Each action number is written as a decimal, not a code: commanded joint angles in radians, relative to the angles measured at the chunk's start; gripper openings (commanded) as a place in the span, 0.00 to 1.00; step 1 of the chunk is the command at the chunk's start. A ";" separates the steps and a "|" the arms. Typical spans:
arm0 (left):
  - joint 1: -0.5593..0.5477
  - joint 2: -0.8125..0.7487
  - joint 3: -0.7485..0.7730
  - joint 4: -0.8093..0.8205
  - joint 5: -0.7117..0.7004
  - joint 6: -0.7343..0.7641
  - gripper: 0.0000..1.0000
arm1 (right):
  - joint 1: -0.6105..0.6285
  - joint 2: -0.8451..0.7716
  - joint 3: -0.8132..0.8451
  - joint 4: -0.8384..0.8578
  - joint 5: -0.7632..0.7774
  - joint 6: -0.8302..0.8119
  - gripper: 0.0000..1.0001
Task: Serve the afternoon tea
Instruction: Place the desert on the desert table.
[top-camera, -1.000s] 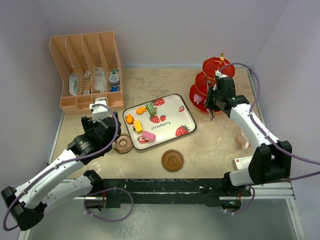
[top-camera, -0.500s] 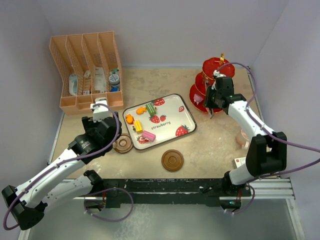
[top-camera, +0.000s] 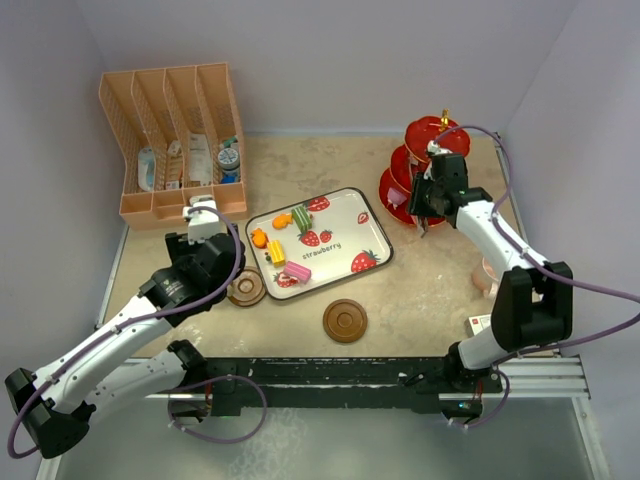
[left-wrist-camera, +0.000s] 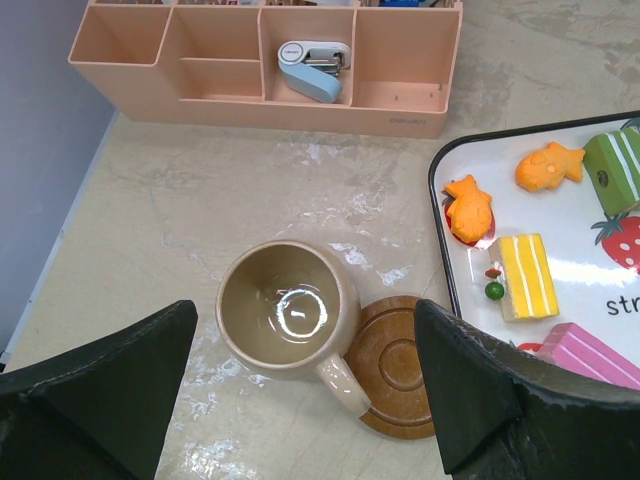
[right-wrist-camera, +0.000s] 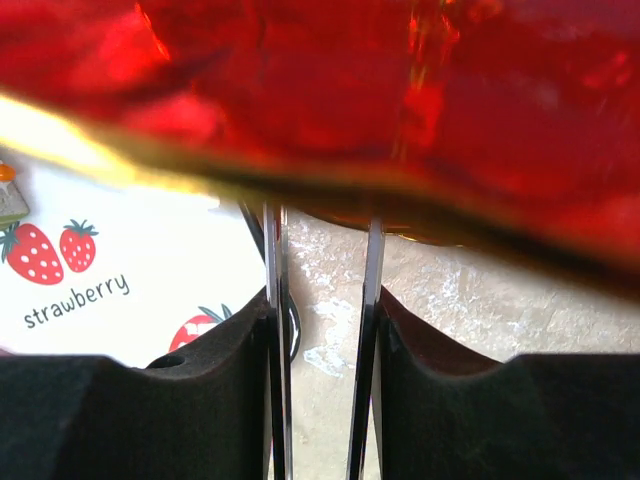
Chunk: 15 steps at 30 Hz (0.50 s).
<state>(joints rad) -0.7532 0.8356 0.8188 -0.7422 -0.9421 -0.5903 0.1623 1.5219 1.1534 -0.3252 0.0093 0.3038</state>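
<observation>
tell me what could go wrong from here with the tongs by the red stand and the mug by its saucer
1. The right tool holds the metal tongs just under a tier of the red stand; lifting or swinging could catch the rim and tip it.
2. The tan mug sits beside the saucer, handle over it, under the open left tool; a skewed close may shove mug or saucer.

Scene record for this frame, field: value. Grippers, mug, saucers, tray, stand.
left gripper: open, above the tan mug
mug: upright, looks empty, beside a round brown saucer, handle overlapping it
second brown saucer: bare, in front of the tray
right gripper: shut on metal tongs, at the red three-tier stand
tongs tips: apart, nothing between them
strawberry-print tray: colourful toy cakes on its left half
</observation>
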 joint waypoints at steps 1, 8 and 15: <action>0.003 0.000 0.029 0.014 -0.003 0.000 0.87 | -0.006 -0.058 0.017 0.000 0.009 0.001 0.40; 0.002 -0.001 0.029 0.014 0.001 0.001 0.87 | -0.007 -0.083 0.024 -0.028 -0.012 0.007 0.42; 0.003 -0.010 0.026 0.016 0.002 0.002 0.87 | -0.007 -0.100 0.019 -0.043 -0.010 0.008 0.35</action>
<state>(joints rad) -0.7528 0.8379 0.8188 -0.7422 -0.9413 -0.5903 0.1612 1.4666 1.1534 -0.3630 0.0040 0.3069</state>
